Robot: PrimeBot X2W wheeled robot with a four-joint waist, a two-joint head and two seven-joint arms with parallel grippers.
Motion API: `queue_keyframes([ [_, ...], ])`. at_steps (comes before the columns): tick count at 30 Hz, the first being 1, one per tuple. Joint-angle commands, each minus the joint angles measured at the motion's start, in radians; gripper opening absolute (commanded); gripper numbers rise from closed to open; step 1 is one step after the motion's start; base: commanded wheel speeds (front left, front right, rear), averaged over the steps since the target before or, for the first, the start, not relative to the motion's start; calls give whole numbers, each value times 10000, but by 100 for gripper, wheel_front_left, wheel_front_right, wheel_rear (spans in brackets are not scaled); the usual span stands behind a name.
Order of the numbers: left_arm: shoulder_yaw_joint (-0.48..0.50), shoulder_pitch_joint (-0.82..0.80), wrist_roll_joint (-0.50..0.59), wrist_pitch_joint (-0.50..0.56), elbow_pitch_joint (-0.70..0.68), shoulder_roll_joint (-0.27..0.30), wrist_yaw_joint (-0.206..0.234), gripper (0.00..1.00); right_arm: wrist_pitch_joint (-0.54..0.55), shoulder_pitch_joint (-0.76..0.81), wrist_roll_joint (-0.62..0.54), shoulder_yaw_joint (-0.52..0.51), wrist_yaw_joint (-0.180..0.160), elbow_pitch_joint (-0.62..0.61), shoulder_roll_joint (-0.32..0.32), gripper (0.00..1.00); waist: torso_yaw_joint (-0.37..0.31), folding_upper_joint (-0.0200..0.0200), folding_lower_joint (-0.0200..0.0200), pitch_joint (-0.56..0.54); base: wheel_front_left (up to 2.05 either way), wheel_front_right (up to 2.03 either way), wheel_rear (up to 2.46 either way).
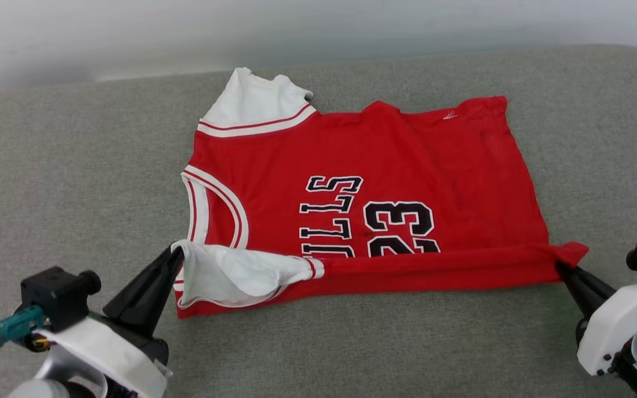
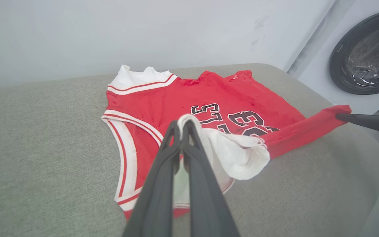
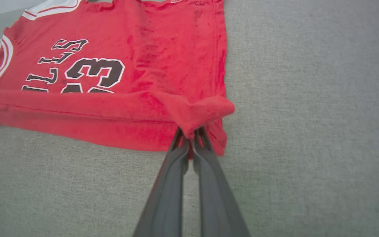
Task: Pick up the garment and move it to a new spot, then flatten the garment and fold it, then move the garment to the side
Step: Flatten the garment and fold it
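Your left gripper (image 1: 176,253) pinches the jersey (image 1: 407,160) sleeve, right gripper (image 1: 560,268) pinches its hem corner, near edge lifted off the cushion (image 1: 75,166).

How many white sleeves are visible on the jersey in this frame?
2. The far sleeve lies flat at the far-left corner of the jersey. The near sleeve, at the near-left corner, is folded over and pinched in the left end effector. None seems hidden.
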Motion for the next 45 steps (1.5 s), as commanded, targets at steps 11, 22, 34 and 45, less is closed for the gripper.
queue_keyframes([
  [11,-620,-2249,780,471,2411,-360,-535,0,783,-1568,-916,437,-7,702,63,0,57,-1,-1,1215,0,0,0],
  [22,-1099,-3521,1204,27,4957,-1437,-600,100,780,-2186,-1541,542,-7,1570,225,100,269,-1,-1,1456,0,0,0],
  [34,-413,-2537,349,-868,5433,-2311,311,100,1173,-1528,-2072,333,-9,1057,374,100,254,-1,-1,197,0,0,0],
  [45,-788,-880,157,666,3601,-1659,1358,100,2004,-315,-2493,-769,-7,-525,1412,100,103,-1,-1,-150,0,0,0],
])
